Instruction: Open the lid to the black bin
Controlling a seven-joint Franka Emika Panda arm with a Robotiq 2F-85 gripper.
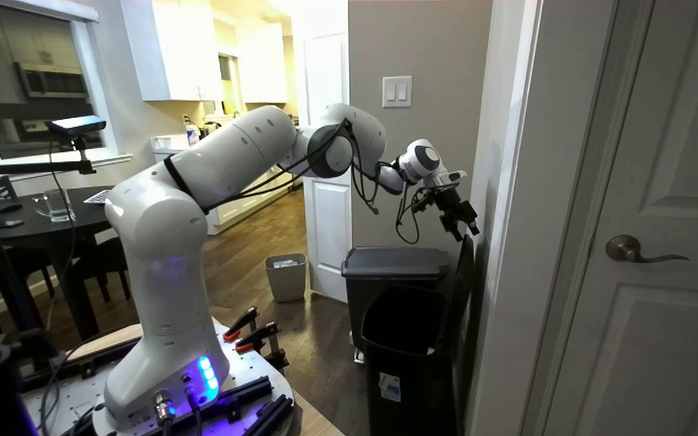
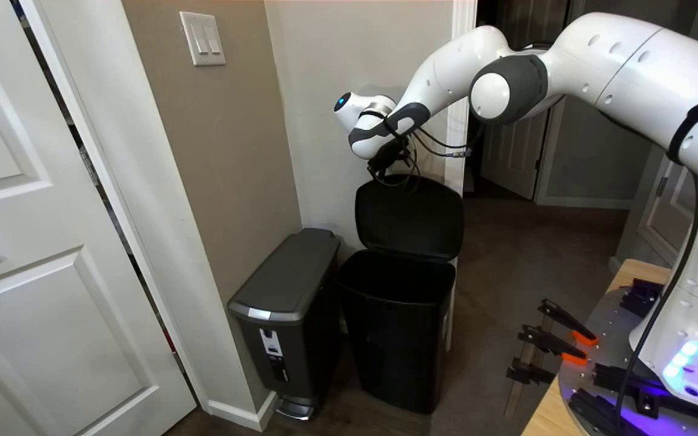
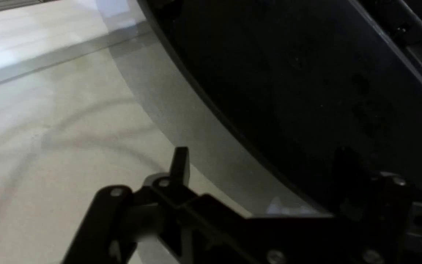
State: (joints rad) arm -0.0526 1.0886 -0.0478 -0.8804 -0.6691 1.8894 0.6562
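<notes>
Claw (image 3: 263,153) released: its two sides stand well apart in the wrist view, pinching nothing. Behind everything in an exterior view is the pale wall (image 2: 355,54); pushing hard toward it would be unwise. Before it the black bin (image 2: 394,357) stands upright and uncovered; I'd expect a light plastic shell, apt to skid or rock if shoved up high. Its lid (image 2: 408,221) rises nearly upright on the wall side, so the opening looks done, or close to it. It should prove light and fairly stiff, a little slippery, liable to fall back if short of balance. Last, its rim (image 3: 208,101) crosses between the claw's sides; contact is too dim to judge. If more is needed, pinch there, gently.
</notes>
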